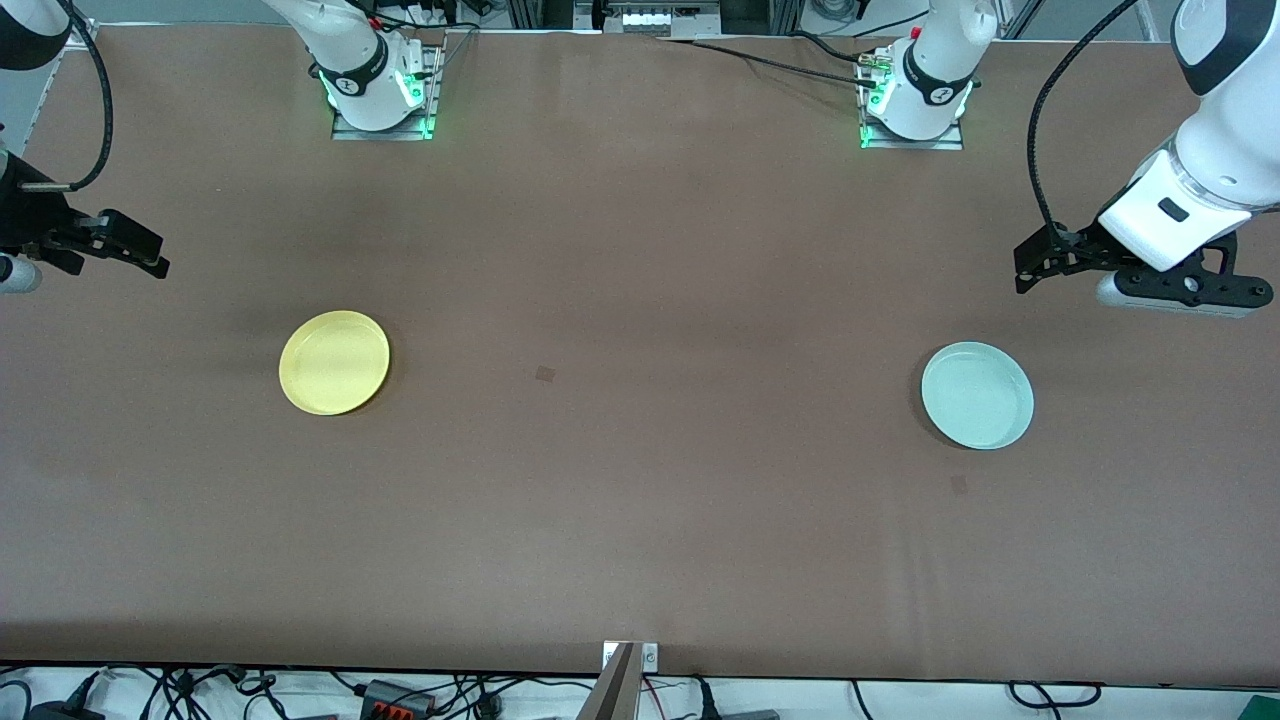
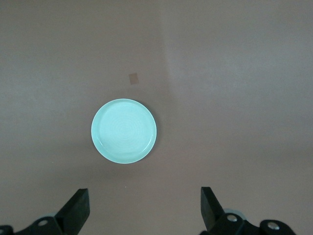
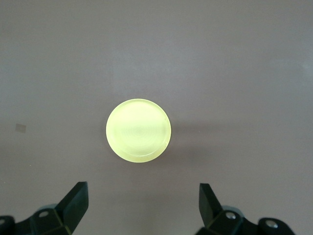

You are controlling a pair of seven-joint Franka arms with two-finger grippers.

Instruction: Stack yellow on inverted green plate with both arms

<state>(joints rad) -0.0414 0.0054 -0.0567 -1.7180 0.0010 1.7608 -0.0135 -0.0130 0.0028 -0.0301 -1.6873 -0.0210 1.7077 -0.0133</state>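
A: Plates? Grippers?
B: Yellow plate (image 1: 334, 362) toward right arm's end of brown table (image 1: 640, 520); green plate (image 1: 977, 395) toward left arm's end. Left gripper (image 1: 1022, 270), right gripper (image 1: 155, 258): raised over table, jaws spread, empty.

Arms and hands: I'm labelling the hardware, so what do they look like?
Both arms are glossy white with black joint bands and looping black cables. The left hand and right hand are black, with two angular wedge-shaped fingers each. The bases glow green.

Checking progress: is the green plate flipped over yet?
Not yet: the green plate lies right side up, raised rim around a sunken middle.
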